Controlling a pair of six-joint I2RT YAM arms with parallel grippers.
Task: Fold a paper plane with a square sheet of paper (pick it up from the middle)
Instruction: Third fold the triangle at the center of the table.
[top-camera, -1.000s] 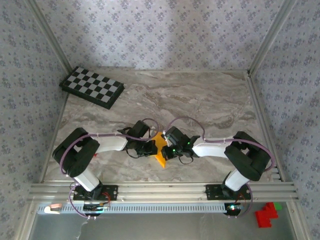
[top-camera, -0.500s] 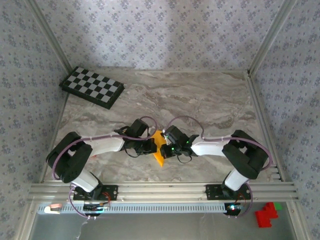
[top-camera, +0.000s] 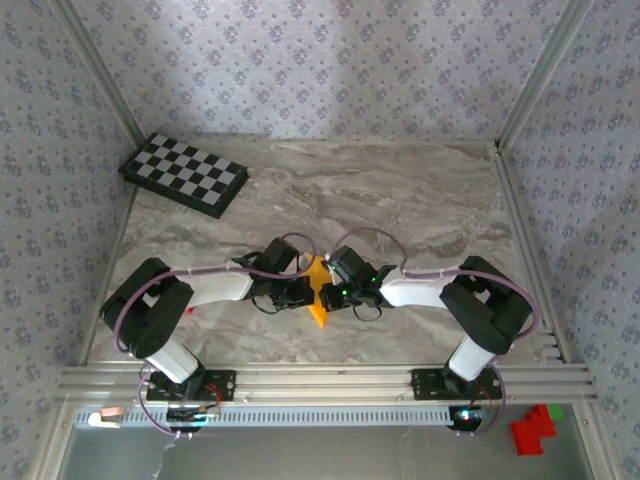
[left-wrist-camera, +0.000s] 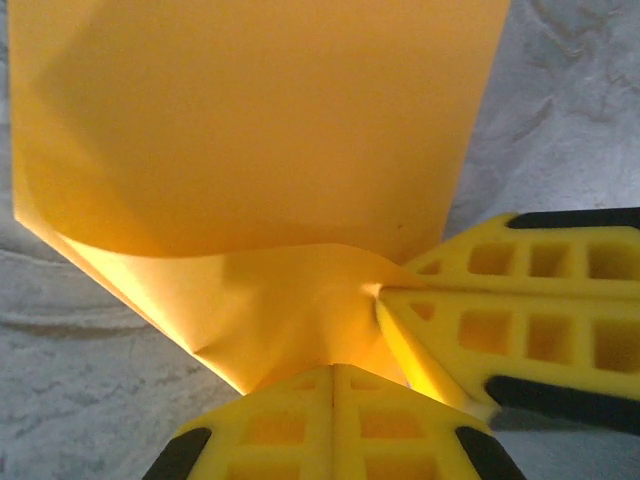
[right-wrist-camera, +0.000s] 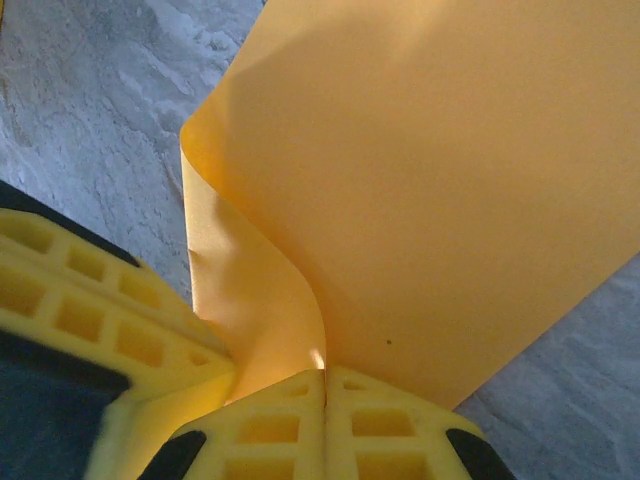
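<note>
The square sheet of paper is a thin orange-yellow sheet, bent and lifted between the two arms near the table's front middle, with one corner pointing toward the front edge. My left gripper comes in from the left and is shut on the paper's edge. Its yellow fingertips are pressed together under the crumpled fold. My right gripper faces it from the right, shut on the paper, whose curled layer runs into the seam of its fingers. The two grippers' tips almost touch.
A black-and-white checkered board lies at the back left. Red blocks sit beyond the front rail at the lower right. The marble table is walled on three sides by patterned panels.
The right arm has shifted slightly left and both grippers have stayed close to each other. The paper's lower corner has risen a little. Both grips stay shut.
</note>
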